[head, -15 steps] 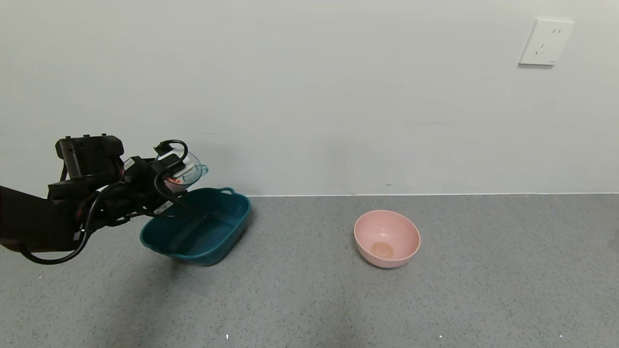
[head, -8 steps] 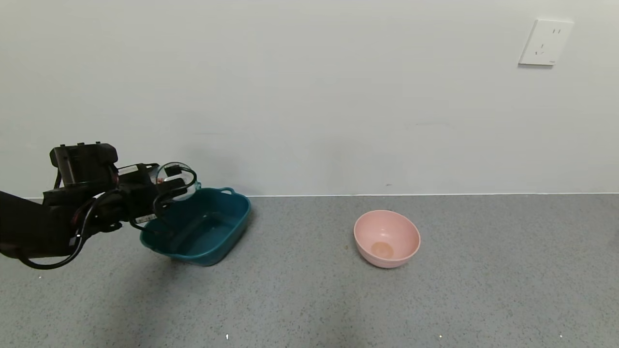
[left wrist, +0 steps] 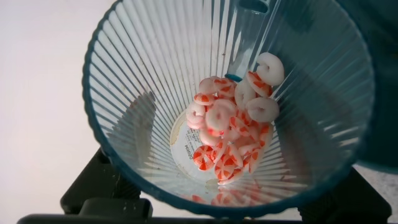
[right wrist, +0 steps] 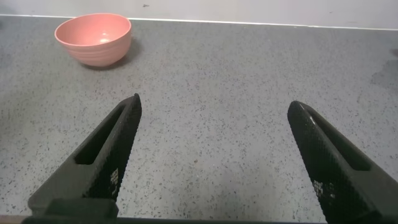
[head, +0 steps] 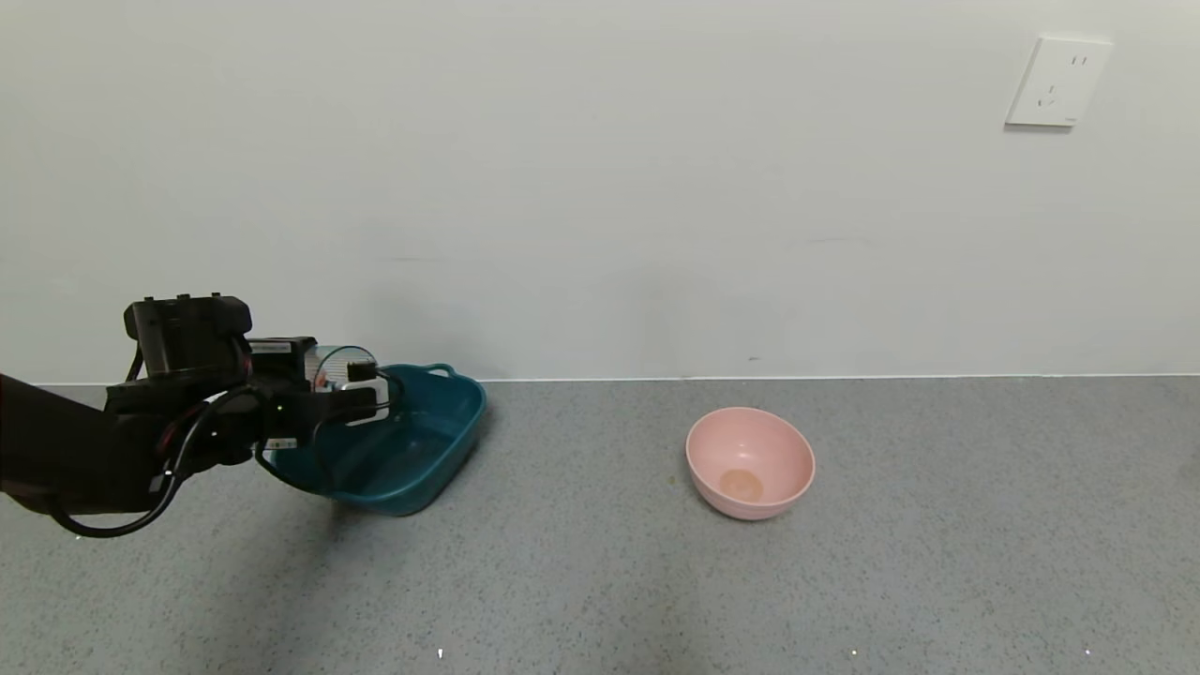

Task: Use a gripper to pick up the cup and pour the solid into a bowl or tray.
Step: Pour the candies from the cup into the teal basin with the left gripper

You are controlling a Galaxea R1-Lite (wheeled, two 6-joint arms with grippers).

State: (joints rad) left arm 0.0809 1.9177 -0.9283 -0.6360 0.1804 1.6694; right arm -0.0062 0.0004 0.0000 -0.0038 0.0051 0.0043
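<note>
Head view: left hand (head: 361, 394) grasps the ribbed cup (head: 342, 367), tipped sideways over the left rim of the teal tub (head: 441, 441). Pink bowl (head: 750, 461) sits well apart on the grey bench (head: 844, 581).

Left wrist view: orange-red and white discs (left wrist: 233, 134) piled inside the cup (left wrist: 143, 93).

Right wrist view: right hand (right wrist: 214, 158) spread wide, holding nothing, above the bench (right wrist: 211, 93); pink bowl (right wrist: 93, 38) beyond.

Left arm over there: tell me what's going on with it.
The left gripper holds the cup by the near-left rim of the teal tub, tipped over sideways towards it. The solid, orange-red and white pieces, sits inside the cup; none shows in the tub yet. The right gripper hangs open above the bare grey table, away from the work, with the pink bowl standing off to the tub's right.
</note>
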